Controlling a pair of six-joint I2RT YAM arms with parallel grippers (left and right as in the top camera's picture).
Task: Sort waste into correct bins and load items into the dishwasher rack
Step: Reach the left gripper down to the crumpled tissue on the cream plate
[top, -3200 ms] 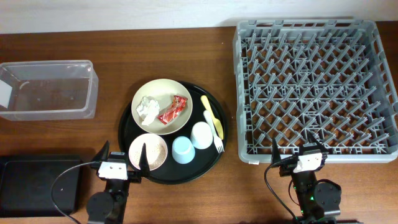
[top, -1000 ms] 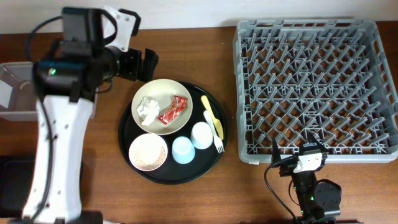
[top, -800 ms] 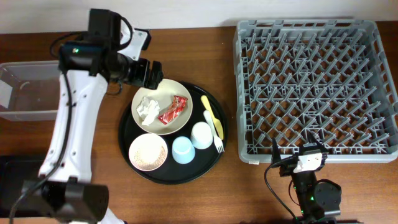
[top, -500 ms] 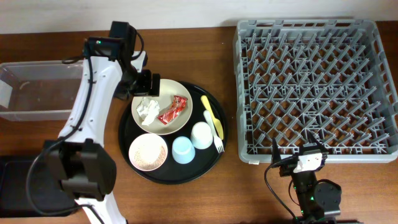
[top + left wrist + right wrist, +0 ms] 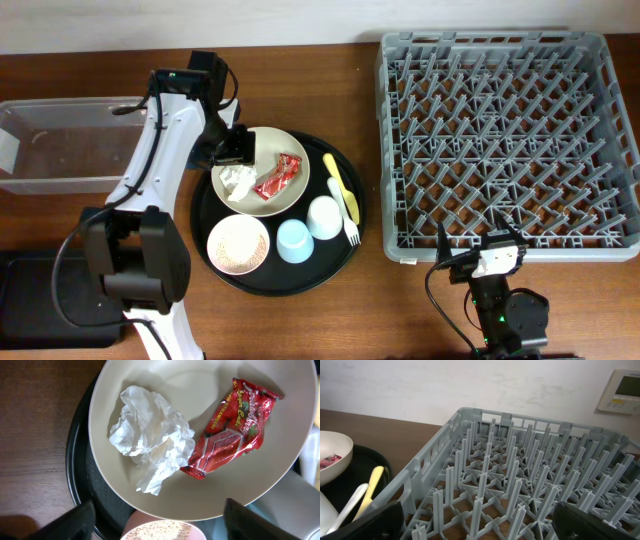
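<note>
Brown wooden tabletop carries the grey dishwasher rack at right. Left gripper, jaws spread wide, has slid further down over the cream bowl, above the crumpled tissue beside the red wrapper. Right gripper stays parked at lower right, equally wide.

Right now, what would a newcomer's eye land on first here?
The large square grey plastic rack dominates the right side. At centre, the left gripper hangs open over a cream bowl on a round black tray; the bowl holds a crumpled white tissue and a crinkled red snack wrapper.
</note>
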